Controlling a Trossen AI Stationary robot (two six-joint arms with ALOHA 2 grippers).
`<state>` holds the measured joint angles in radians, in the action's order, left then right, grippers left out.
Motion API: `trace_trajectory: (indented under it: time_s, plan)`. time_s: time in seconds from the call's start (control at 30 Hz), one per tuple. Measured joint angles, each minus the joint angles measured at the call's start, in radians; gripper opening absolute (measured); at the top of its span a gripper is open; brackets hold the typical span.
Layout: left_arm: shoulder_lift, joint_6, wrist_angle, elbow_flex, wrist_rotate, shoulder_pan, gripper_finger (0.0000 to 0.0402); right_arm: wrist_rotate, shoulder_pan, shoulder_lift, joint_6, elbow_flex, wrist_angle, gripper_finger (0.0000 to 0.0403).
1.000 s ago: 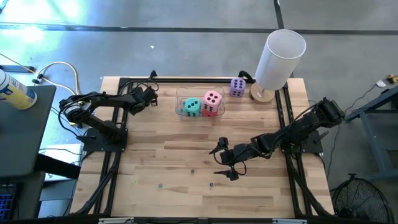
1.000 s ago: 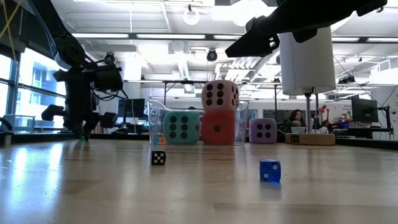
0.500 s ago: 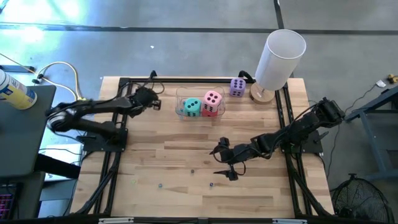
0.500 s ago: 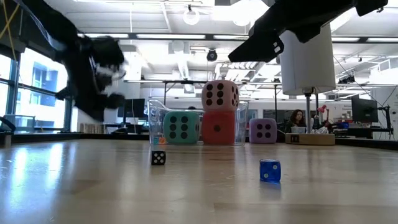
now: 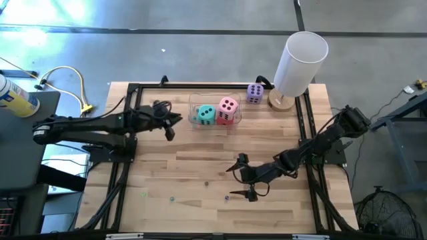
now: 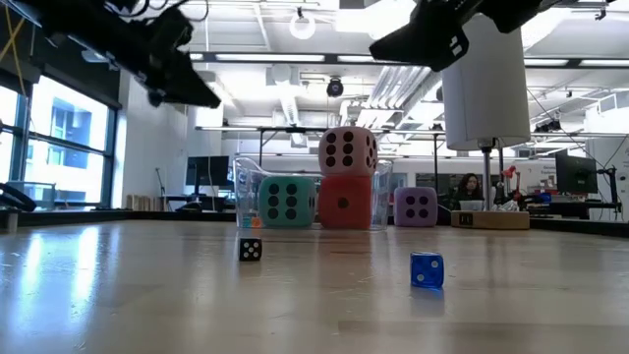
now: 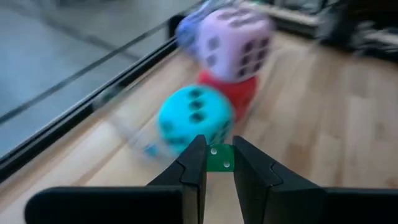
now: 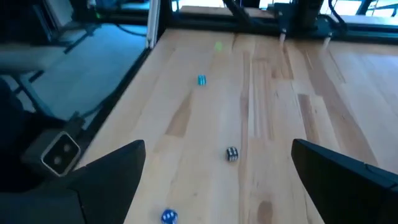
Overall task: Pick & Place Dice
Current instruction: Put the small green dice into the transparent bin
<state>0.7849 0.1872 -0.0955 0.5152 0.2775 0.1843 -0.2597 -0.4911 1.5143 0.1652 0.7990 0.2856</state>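
Left gripper [image 7: 219,163], jaws pinching a small green die [image 7: 219,158], is carrying it toward the clear container [image 5: 215,111] holding teal die [image 5: 206,114], pink die [image 5: 228,106] and red die [image 6: 345,204]; next comes release above it, while right gripper [image 5: 241,180], jaws spread, hovers over small dice on the worktop [image 5: 187,167].

Four soft cubes with dark pips sit toward the counter's 12 o'clock edge. The teal die [image 5: 206,114] rests inside a clear container [image 5: 195,107], with the red die [image 5: 225,120] touching it on its 3 o'clock side. The pink die [image 5: 228,106] is stacked upright on the red one, showing four pips upward. The purple die [image 5: 254,93] stands alone outside the container, toward 2 o'clock of it.
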Motion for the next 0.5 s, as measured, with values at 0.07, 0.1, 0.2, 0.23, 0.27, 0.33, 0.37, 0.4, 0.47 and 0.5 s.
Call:
trace_trajectory:
  time_s: [0.07, 0.1, 0.2, 0.23, 0.27, 0.33, 0.37, 0.4, 0.47, 0.5]
  plan:
    - [0.031, -0.025, 0.065, 0.001, -0.010, -0.025, 0.0050, -0.002, 0.000, 0.000, 0.006, 0.000, 0.025, 0.0396]
    - [0.055, -0.036, 0.098, 0.001, -0.010, -0.032, 0.0050, -0.003, 0.001, 0.000, 0.006, 0.000, 0.049, 0.0396]
    - [0.152, -0.073, 0.204, 0.001, -0.010, -0.027, 0.0051, -0.003, 0.009, 0.000, -0.006, 0.000, 0.160, 0.0396]
    - [0.193, -0.085, 0.246, 0.001, -0.010, -0.021, 0.0051, -0.003, 0.009, 0.000, -0.010, 0.000, 0.194, 0.0396]
    - [0.238, -0.090, 0.290, 0.001, -0.012, -0.012, 0.0051, -0.004, 0.009, 0.000, -0.012, 0.000, 0.219, 0.0396]
    - [0.323, -0.091, 0.380, 0.001, -0.021, 0.006, 0.0051, -0.004, 0.009, 0.000, -0.017, 0.000, 0.243, 0.0396]
    - [0.361, -0.100, 0.423, 0.001, -0.019, 0.013, 0.0052, -0.003, 0.006, 0.000, -0.016, 0.000, 0.243, 0.0396]
    - [0.394, -0.119, 0.467, 0.001, -0.007, 0.019, 0.0052, -0.003, 0.000, 0.000, -0.010, 0.000, 0.241, 0.0396]
    - [0.448, -0.164, 0.531, 0.002, 0.065, 0.030, 0.0052, -0.001, -0.012, 0.000, 0.010, 0.000, 0.242, 0.0396]
    - [0.470, -0.179, 0.555, 0.002, 0.109, 0.035, 0.0052, 0.000, -0.018, 0.000, 0.015, 0.000, 0.247, 0.0396]
